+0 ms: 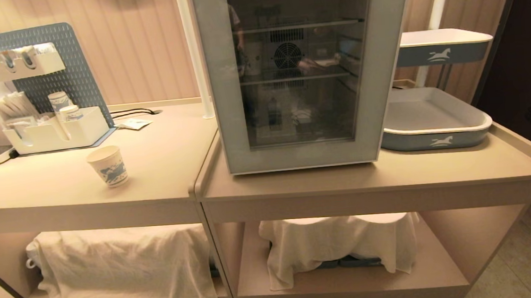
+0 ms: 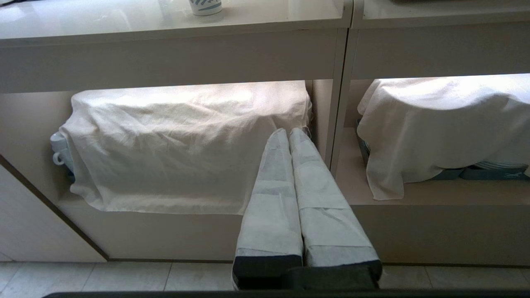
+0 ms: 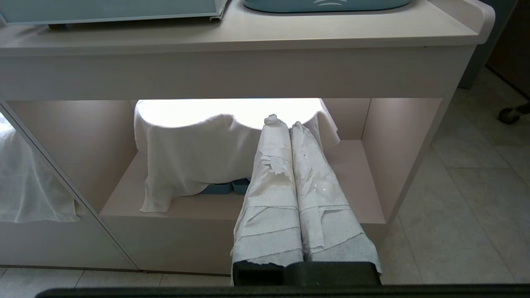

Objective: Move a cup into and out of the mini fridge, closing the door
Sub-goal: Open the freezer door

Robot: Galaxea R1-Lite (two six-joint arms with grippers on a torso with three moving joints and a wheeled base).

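**Two grippers pressed shut, low in front of the counters**

Two beige counters (image 1: 83, 182) stand side by side in front of me against a pale ribbed wall, each with an open shelf below where a white cloth (image 1: 123, 264) is draped over stored crockery. The floor is pale tile.

On the right counter sits the white boxy mini fridge (image 1: 304, 70), its door (image 1: 382, 64), a wide light-grey frame around dark tinted glass, flat shut. Through the glass I make out wire shelves and a round fan grille. Just beside it on the right lies a grey-blue tray (image 1: 434, 126) with a white horse mark.

On the left counter the small white paper cup (image 1: 108, 166) with blue print stands upright near the front edge, well apart from the fridge. Behind it is a white organiser (image 1: 55, 130) holding stacked cups.

Neither arm shows from my head camera. My left gripper (image 2: 289, 132), fingers wrapped in white tape, hangs below counter height facing the left shelf cloth; the cup's base sits above it on the counter. My right gripper (image 3: 285, 123) faces the right shelf beneath the fridge. Both pairs of fingers are pressed together, holding and touching nothing.
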